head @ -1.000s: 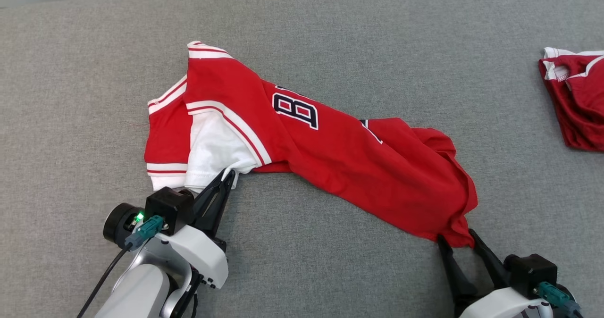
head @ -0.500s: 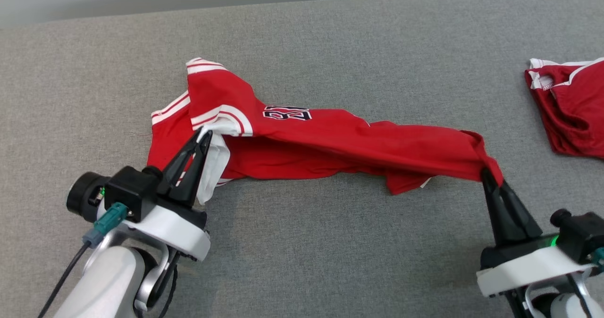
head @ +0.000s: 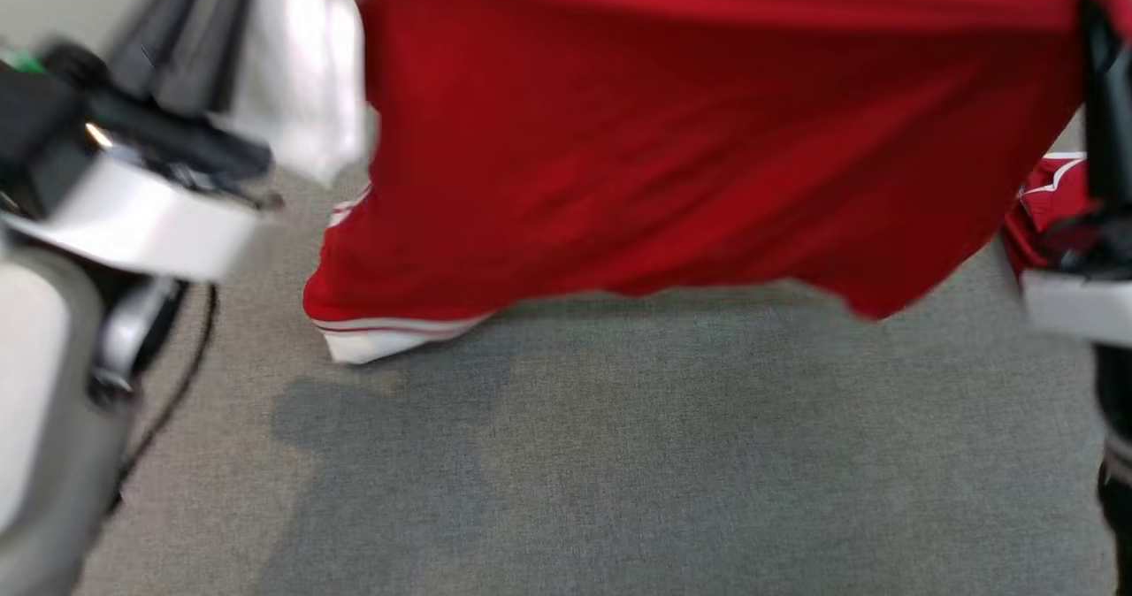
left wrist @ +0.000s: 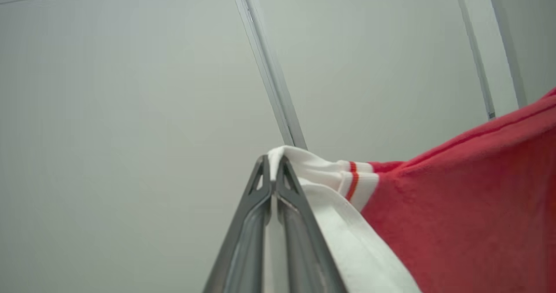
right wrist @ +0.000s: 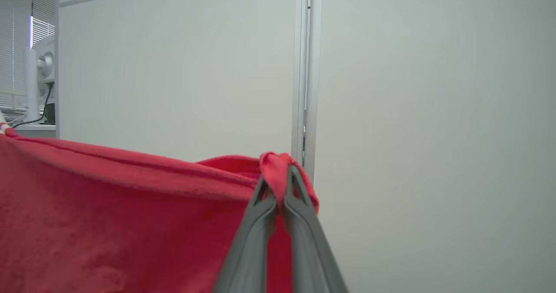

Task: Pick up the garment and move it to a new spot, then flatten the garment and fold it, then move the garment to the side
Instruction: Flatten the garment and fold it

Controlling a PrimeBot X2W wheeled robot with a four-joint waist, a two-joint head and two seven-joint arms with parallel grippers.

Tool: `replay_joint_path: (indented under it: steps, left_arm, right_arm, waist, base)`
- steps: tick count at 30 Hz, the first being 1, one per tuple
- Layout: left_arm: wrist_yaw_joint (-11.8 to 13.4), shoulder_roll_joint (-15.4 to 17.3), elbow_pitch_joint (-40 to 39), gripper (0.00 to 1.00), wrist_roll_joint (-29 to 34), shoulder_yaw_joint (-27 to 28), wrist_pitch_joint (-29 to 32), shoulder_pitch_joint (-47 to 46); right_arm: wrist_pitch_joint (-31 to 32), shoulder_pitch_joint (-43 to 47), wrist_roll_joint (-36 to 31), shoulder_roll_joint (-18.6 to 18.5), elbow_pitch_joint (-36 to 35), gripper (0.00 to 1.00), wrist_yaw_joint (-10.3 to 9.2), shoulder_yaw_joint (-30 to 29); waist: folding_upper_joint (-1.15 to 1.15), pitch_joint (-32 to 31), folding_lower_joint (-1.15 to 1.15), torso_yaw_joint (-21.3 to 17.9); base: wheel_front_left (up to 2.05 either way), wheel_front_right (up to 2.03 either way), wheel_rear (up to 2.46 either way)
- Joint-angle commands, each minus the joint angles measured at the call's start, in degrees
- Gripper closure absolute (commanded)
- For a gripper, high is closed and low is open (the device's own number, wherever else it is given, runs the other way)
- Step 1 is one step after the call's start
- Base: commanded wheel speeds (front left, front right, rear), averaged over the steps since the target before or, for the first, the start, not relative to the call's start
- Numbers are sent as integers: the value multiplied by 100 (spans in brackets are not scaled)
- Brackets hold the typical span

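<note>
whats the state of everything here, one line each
red jersey: held up, stretched between both grippers, hanging as a sheet; too blurred to tell if the low sleeve touches the table
left gripper: shut on the red jersey's white trim
right gripper: shut on a bunched red corner of the red jersey
second red garment: lying on the table, not held

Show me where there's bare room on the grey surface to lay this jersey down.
The broad stretch of grey surface below the hanging jersey is bare, bordered by the left arm on one side. The right edge is crowded: a second red garment lies there beside the right arm.
</note>
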Motion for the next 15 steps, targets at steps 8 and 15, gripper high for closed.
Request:
replay_joint_path:
  steps: [8,15]
  left_arm:
    - [-244,79,-75,100,-25,67,442,-1442]
    - [-401,-91,469,100,-105,-16,411,-2196]
  right_arm:
    - [265,-1289,286,-244,-50,100,-2,-23]
    - [350,-2000,554,-339,413,100,-1,9]
  waist:
    - [0,-66,0,10]
    - [0,207,0,47]
  base:
    - [0,0,0]
    - [0,0,0]
